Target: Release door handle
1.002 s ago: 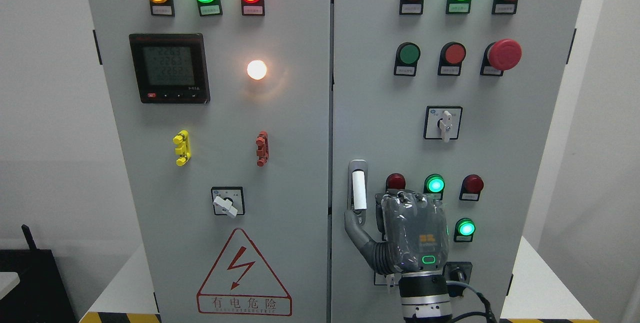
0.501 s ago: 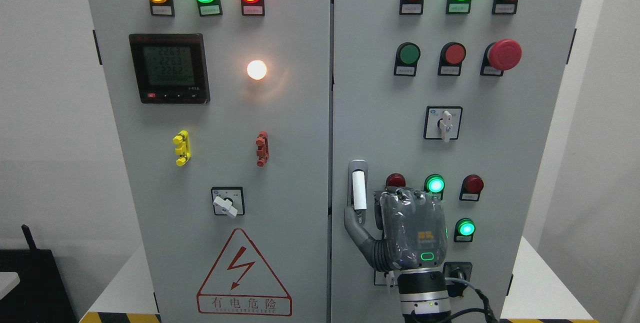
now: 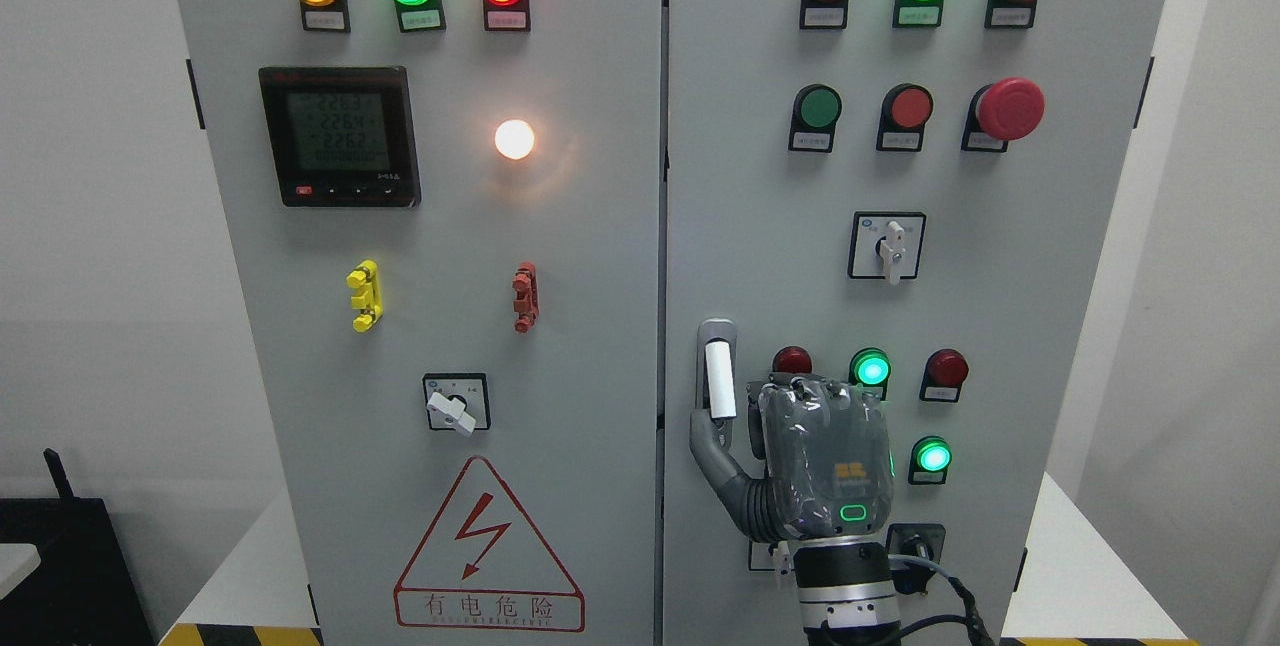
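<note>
Right hand (image 3: 822, 461) looks released, thumb just under the door handle (image 3: 718, 381) low on the cabinet's right door (image 3: 760, 226); it's probably a stiff, slick lever, best gripped mid-bar.

Grey two-door electrical cabinet (image 3: 600, 326) filled the head view. Right hand (image 3: 825, 461) came up from the bottom edge, right of the middle, back of hand toward camera. Thumb reached left to the lower end of the white door handle (image 3: 718, 381) on the right door, looked touching; fingers were curled against the panel beside the handle, not wrapped around it. Whether they gripped anything was hidden by the hand. Green lamp (image 3: 871, 368) lit just above the knuckles. Red mushroom button (image 3: 1010, 108) upper right. Digital meter (image 3: 339, 136) and warning triangle (image 3: 487, 551) on the left door.
</note>
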`<state>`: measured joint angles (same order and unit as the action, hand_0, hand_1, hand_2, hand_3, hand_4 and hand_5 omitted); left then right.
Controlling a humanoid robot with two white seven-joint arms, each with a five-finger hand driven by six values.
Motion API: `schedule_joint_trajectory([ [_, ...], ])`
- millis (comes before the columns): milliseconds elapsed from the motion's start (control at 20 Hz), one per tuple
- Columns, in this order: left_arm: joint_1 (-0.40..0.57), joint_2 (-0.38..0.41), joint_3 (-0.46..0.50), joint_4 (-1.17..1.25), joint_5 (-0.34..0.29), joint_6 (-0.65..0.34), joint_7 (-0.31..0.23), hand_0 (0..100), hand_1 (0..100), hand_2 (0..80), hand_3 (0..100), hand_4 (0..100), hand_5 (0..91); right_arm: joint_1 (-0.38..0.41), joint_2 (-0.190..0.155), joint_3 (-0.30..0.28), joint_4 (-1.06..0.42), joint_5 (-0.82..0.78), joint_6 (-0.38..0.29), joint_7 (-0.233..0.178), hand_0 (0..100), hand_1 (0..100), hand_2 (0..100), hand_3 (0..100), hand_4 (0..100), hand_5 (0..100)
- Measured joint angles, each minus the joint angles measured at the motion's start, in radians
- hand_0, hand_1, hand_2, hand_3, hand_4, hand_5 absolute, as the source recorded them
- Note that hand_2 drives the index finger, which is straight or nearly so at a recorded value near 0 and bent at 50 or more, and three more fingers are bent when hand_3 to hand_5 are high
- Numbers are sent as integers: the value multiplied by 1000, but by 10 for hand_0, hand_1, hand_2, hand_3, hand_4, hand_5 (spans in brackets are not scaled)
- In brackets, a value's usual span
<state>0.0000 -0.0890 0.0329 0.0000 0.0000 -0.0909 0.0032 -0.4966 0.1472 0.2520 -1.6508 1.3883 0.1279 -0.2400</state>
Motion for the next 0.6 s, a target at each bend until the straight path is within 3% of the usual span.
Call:
schedule_joint_trajectory([
  [601, 0, 0, 1, 0, 0, 0, 0, 120, 389, 0, 0, 0, 0, 5, 0, 0, 0, 0, 0, -3, 464, 446, 1000, 1000, 1000, 962],
])
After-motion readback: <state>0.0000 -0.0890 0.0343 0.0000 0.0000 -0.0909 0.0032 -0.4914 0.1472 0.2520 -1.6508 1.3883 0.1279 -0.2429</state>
